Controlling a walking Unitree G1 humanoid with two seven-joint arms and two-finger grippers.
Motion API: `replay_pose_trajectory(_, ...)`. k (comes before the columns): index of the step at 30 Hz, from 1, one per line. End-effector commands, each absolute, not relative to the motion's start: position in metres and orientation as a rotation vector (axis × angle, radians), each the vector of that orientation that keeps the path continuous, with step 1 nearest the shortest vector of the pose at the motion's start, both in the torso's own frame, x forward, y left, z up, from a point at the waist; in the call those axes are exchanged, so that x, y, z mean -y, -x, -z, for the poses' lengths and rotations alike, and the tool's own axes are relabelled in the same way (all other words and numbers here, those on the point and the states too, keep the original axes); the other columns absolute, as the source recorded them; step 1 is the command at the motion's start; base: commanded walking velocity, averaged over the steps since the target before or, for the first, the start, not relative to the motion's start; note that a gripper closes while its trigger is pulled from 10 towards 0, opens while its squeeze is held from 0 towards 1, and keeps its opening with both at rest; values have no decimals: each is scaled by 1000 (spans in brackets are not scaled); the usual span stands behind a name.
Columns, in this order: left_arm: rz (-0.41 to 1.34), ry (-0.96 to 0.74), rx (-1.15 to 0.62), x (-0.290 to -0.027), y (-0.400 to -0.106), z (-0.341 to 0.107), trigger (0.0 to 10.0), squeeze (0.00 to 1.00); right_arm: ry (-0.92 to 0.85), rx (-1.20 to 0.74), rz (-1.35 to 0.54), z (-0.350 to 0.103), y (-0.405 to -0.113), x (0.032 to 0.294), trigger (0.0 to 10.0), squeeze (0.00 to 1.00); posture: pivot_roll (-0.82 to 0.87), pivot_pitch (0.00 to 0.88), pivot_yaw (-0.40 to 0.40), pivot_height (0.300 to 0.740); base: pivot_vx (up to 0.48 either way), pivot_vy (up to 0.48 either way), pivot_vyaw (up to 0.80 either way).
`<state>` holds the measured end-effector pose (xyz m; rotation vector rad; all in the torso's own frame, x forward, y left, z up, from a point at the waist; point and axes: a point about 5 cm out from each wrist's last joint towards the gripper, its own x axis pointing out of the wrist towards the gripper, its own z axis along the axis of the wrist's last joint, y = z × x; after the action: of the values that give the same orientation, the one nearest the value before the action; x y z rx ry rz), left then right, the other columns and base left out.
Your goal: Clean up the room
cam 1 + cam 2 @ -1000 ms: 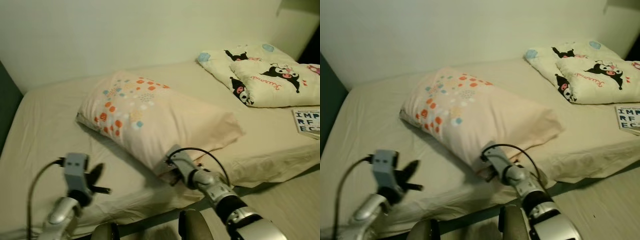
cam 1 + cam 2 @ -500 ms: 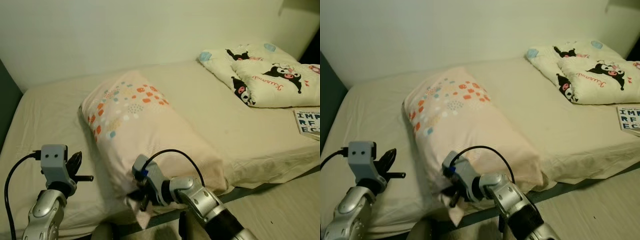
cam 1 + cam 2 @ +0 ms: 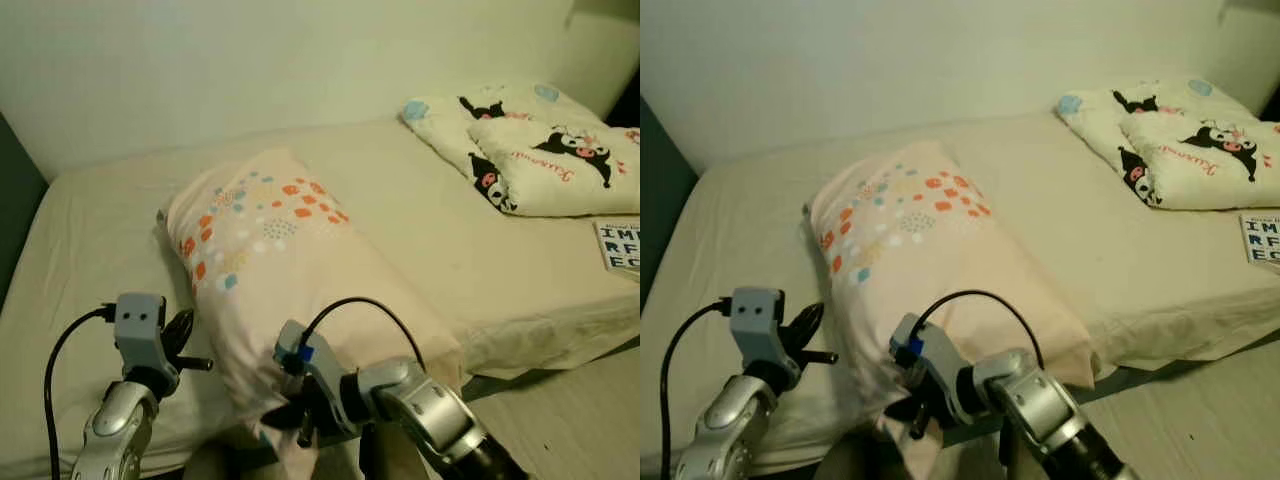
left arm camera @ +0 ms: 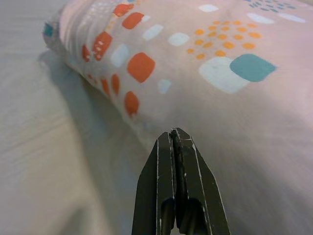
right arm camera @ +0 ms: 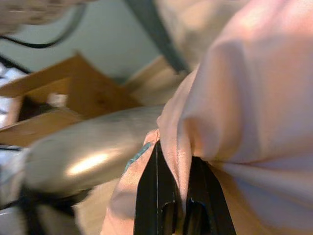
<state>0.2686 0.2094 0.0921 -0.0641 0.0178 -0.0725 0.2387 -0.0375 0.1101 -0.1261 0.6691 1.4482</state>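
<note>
My right gripper [image 5: 172, 169] pinches the near corner of the pillow [image 3: 290, 260] so I can drag it; the pillow stretches away from it across the bed [image 3: 440, 200]. My left gripper [image 4: 175, 144], clenched empty, hovers beside the pillow's flank. Since a second ago, the pillow has swung lengthwise toward me.

The bed [image 3: 90, 230] bears a spotted pillow [image 3: 290, 260], cartoon quilt [image 3: 530, 150], perhaps a book [image 3: 622, 245].
</note>
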Motion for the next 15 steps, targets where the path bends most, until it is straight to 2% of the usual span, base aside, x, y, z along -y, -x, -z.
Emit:
replay_pose_trajectory(1, 73, 48, -29, -210, -269, -89, 10000, 0, 46, -692, -1583, -117, -221, 27, 0, 0, -43, 129, -30, 606, 0, 0, 0)
replay_pose_trajectory(8, 79, 49, -29, -209, -268, -89, 10000, 0, 58, -722, -1664, -120, -209, 29, 0, 0, -41, 127, -32, 606, 0, 0, 0)
replay_pose_trajectory(13, 87, 54, -33, -205, -267, -87, 10000, 0, 180, -719, -1663, -116, -206, 35, 0, 0, -40, 125, -33, 606, 0, 0, 0)
replay_pose_trajectory(14, 89, 54, -36, -204, -266, -86, 10000, 0, 239, -699, -1644, -115, -209, 38, 824, 0, -40, 124, -32, 606, 0, 0, 0)
replay_pose_trajectory(15, 91, 53, -39, -203, -266, -85, 10000, 0, 304, -681, -1634, -113, -212, 41, 10000, 533, -41, 123, -31, 606, 0, 0, 0)
